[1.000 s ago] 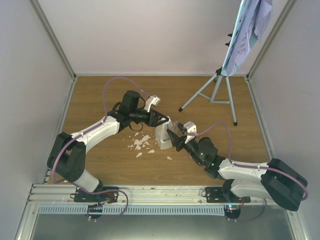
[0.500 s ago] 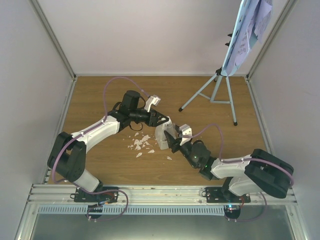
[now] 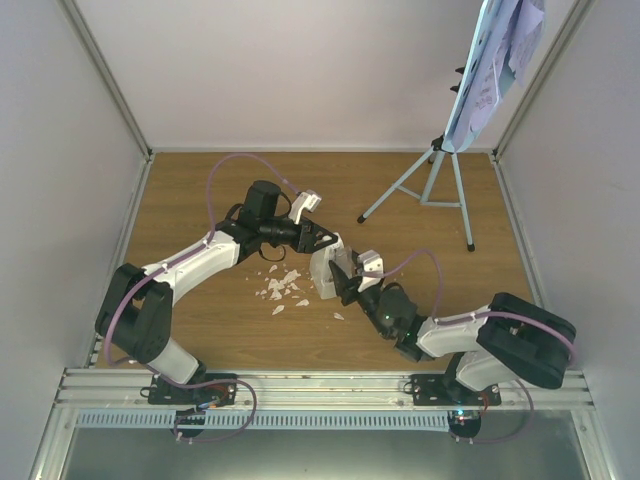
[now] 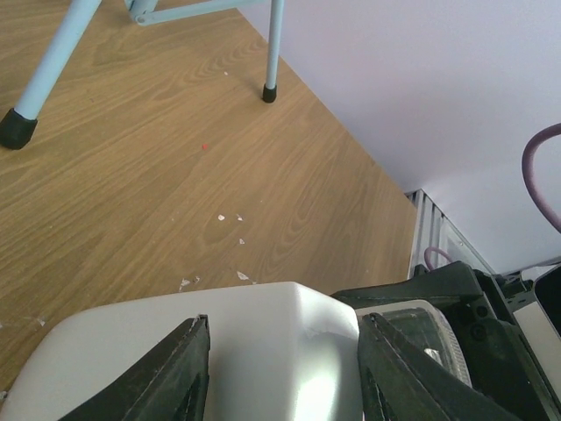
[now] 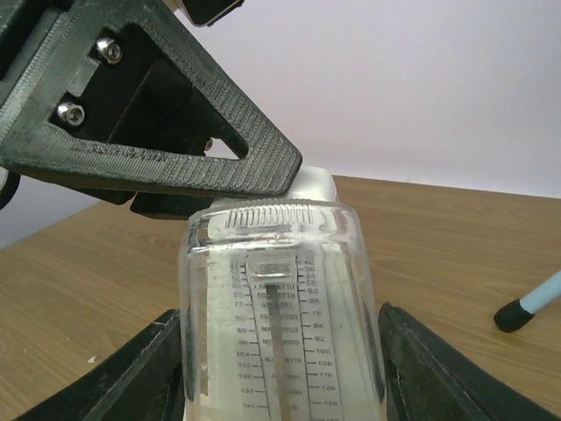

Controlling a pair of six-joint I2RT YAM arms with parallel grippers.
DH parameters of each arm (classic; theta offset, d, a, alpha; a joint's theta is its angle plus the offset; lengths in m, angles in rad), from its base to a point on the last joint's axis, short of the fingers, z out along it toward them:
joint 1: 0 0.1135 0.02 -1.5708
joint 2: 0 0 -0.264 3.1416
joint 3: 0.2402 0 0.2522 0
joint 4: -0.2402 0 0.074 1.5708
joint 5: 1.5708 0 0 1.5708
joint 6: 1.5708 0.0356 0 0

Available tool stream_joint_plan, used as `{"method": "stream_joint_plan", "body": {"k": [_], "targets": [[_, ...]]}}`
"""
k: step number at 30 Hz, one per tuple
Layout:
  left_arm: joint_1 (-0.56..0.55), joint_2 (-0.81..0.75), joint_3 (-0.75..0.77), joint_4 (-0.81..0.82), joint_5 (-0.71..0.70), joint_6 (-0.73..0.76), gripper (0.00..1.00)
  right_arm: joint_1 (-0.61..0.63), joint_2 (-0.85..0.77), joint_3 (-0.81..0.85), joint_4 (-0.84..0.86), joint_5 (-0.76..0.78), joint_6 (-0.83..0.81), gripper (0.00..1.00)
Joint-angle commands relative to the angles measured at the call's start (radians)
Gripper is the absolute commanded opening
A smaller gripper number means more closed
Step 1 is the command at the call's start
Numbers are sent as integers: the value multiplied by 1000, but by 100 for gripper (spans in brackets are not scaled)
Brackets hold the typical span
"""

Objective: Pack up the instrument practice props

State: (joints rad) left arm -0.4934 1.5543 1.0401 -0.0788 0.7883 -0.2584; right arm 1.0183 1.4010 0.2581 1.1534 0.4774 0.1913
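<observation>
The small white metronome (image 3: 322, 272) is held up above mid-table with both arms meeting on it. My left gripper (image 3: 328, 250) comes in from the left and is shut on its white body (image 4: 263, 351), one finger against each side. From the right, my right gripper (image 3: 340, 283) is shut on the clear tapered cover (image 5: 279, 316), through which the tempo scale shows. The pale-blue music stand (image 3: 432, 185) stands at the back right. Its tray (image 3: 478, 95) holds the sheet music pages (image 3: 512, 40) upright.
White crumbs (image 3: 282, 288) lie scattered on the wood just left of the metronome, and a few more (image 4: 230, 217) show in the left wrist view. The stand's black-tipped feet (image 4: 16, 128) (image 5: 515, 316) rest on the table. White walls close off three sides.
The right arm has folded in, its elbow swinging left and nearer its base, and its gripper has slid a little left along the metronome. The left arm has stayed put.
</observation>
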Motion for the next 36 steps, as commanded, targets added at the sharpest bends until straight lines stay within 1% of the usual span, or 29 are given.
{"method": "stream_joint_plan", "body": {"k": [1, 8, 19, 24, 29, 36], "targets": [[10, 24, 9, -24, -18, 22, 48, 26, 22, 16, 88, 80, -1, 42], [10, 20, 9, -26, -17, 22, 48, 44, 70, 45, 90, 130, 2, 42], [10, 13, 9, -28, -17, 25, 47, 48, 124, 35, 117, 137, 1, 42], [10, 10, 9, -30, -15, 25, 47, 50, 151, 28, 138, 115, -4, 43], [10, 10, 11, -31, -14, 27, 47, 57, 177, 12, 174, 93, -62, 43], [10, 10, 11, -30, -12, 27, 47, 57, 205, -1, 179, 63, -45, 43]]}}
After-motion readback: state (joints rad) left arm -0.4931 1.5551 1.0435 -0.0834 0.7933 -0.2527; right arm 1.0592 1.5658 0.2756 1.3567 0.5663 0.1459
